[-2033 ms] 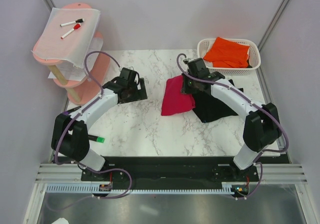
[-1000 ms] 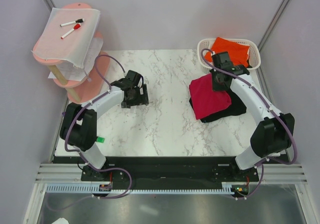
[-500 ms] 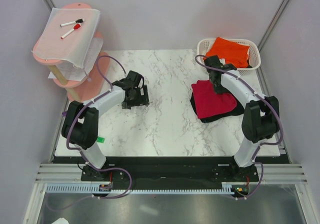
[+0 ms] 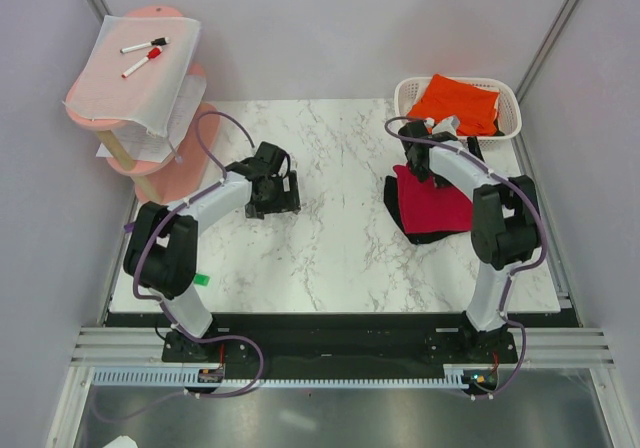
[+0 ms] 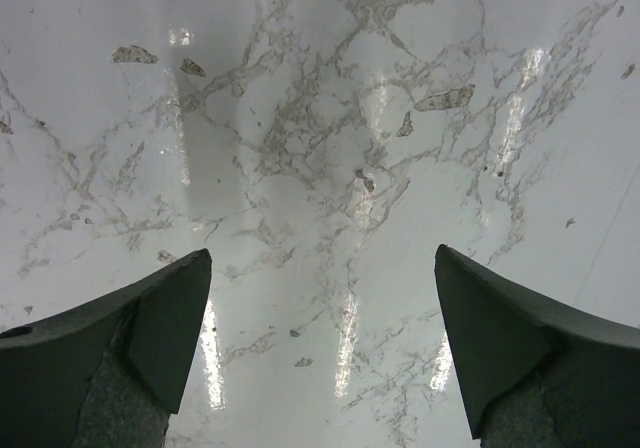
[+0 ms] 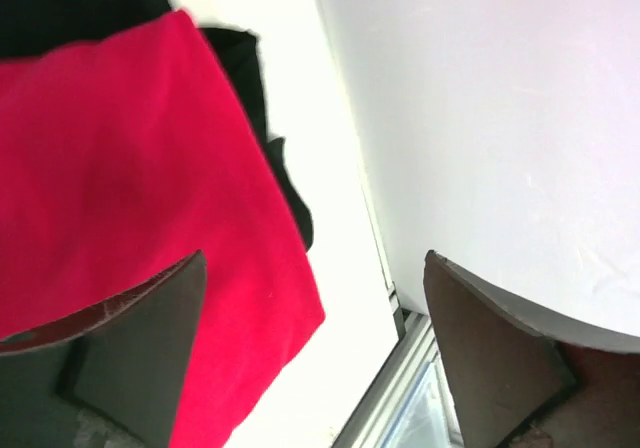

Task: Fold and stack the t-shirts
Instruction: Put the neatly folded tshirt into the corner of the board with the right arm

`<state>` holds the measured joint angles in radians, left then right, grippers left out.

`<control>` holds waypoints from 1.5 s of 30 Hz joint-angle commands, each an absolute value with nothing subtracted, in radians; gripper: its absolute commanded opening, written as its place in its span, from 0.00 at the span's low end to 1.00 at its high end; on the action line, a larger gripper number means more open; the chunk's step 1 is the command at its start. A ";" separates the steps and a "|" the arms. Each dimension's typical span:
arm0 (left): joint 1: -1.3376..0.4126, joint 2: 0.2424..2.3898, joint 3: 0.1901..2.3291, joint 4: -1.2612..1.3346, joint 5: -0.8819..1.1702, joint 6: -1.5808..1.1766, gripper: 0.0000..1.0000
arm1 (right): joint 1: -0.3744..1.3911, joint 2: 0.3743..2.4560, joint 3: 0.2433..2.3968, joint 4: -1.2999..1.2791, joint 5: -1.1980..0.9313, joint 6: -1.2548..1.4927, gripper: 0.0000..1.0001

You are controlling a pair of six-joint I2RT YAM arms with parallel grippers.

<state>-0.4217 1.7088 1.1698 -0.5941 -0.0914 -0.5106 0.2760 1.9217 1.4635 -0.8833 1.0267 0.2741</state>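
A folded crimson red t-shirt (image 4: 437, 208) (image 6: 130, 168) lies on top of the black t-shirt (image 4: 398, 196) (image 6: 283, 183) at the right of the marble table (image 4: 340, 238). The bright orange t-shirt (image 4: 455, 103) sits bunched in the white basket. My right gripper (image 4: 413, 158) (image 6: 315, 260) hovers over the back edge of this stack, jaws open and nothing between them. My left gripper (image 4: 280, 196) (image 5: 322, 251) is open over bare marble at the left middle.
The white basket (image 4: 508, 128) stands at the back right corner. A pink tiered stand (image 4: 150, 158) at the back left carries a white sheet (image 4: 140, 78) with marker pens. The table's right edge and side wall (image 6: 500, 118) lie close beside the stack.
My right gripper carried the red t-shirt rightward onto the black one, then opened and let go of it. The left arm barely moved.
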 commanded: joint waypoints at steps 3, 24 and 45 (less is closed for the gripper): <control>-0.483 1.707 1.198 -0.554 -0.061 -0.462 1.00 | 0.369 1.766 1.441 -0.775 1.224 0.304 0.98; -0.603 1.740 1.236 -0.505 -0.044 -0.460 1.00 | 0.362 1.592 1.032 -0.269 -0.021 0.341 0.98; -0.603 1.727 1.207 -0.515 -0.081 -0.459 1.00 | 0.434 1.928 1.209 -0.337 0.035 0.354 0.98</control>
